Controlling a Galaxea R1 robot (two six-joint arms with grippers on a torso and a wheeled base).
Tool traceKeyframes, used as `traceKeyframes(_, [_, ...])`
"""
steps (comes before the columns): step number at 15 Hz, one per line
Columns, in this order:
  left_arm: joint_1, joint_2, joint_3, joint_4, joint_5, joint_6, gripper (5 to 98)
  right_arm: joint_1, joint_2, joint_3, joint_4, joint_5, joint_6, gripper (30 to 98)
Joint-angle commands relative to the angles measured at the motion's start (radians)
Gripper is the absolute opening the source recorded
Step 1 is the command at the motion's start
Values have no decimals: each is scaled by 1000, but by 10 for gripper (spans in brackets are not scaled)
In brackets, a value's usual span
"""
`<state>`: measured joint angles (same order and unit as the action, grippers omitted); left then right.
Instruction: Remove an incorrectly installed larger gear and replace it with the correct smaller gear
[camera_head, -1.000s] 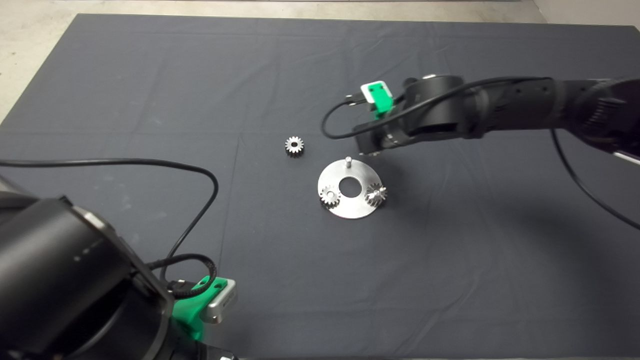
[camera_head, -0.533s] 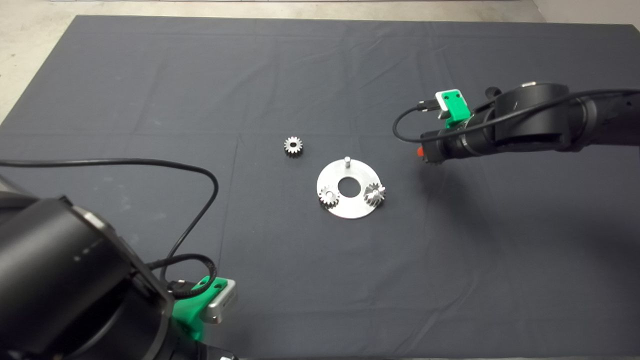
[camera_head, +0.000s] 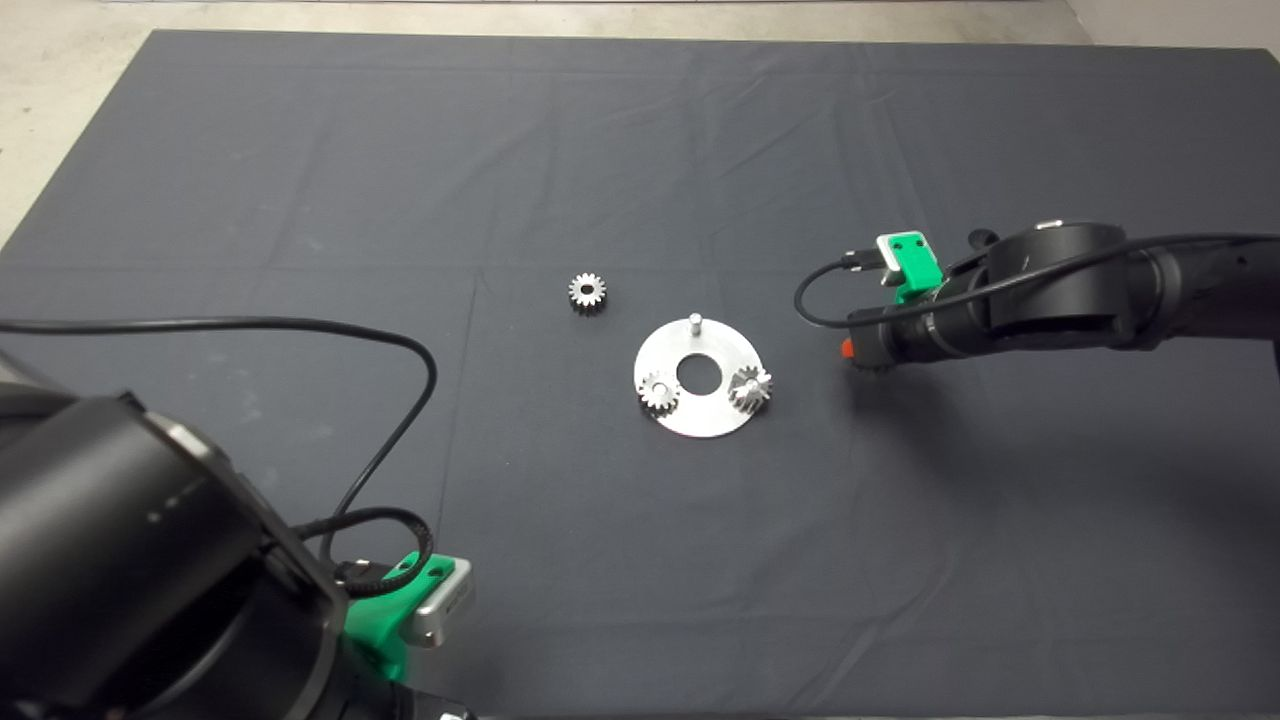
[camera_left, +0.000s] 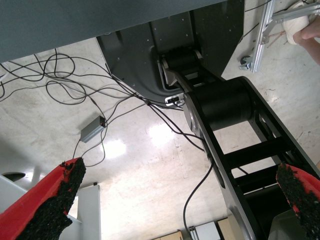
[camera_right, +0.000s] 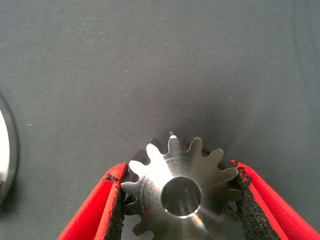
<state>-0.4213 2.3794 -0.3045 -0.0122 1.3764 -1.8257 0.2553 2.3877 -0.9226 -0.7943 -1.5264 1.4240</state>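
Firmly between right gripper (camera_right: 181, 200) pads: larger gear (camera_right: 181, 187)

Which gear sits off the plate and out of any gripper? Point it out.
The smaller gear, lying alone on the mat beyond the round plate. Two gears sit on the plate; the right gripper holds the larger gear.

A dark mat (camera_head: 300, 150) covers the table, creased in faint lines. On it lies a round metal plate (camera_head: 715, 415) with a centre hole, near the middle. A smaller gear (camera_head: 587, 292) lies flat on the mat, apart from the plate on its far-left side. Pale floor (camera_head: 60, 60) shows beyond the mat's far and left edges.
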Motion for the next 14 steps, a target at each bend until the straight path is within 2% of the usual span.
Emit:
traceKeyframes(1, [-10,-3,21,-17,0,-9,982,25,-1,13,-5,-26,10,503])
traceKeyframes(7, [-10,-2,21,-17,0,-7,982,25,0,16,-5,-26,10,507])
traceKeyframes(9, [-10,-2,21,-17,0,-4,982,25,-1,25,-5,-26,10,530])
traceKeyframes(11, [-10,-1,18,-6,6,2,982,25,0,30,-5,-26,10,530])
traceKeyframes(12, [-11,1,8,-3,9,19,982,25,0,30,-5,-26,10,547])
traceKeyframes(13, [-13,4,-9,-2,9,62,982,25,-1,30,-5,-26,10,574])
traceKeyframes(14, [-13,8,-61,0,9,107,982,25,-1,30,-5,-26,10,576])
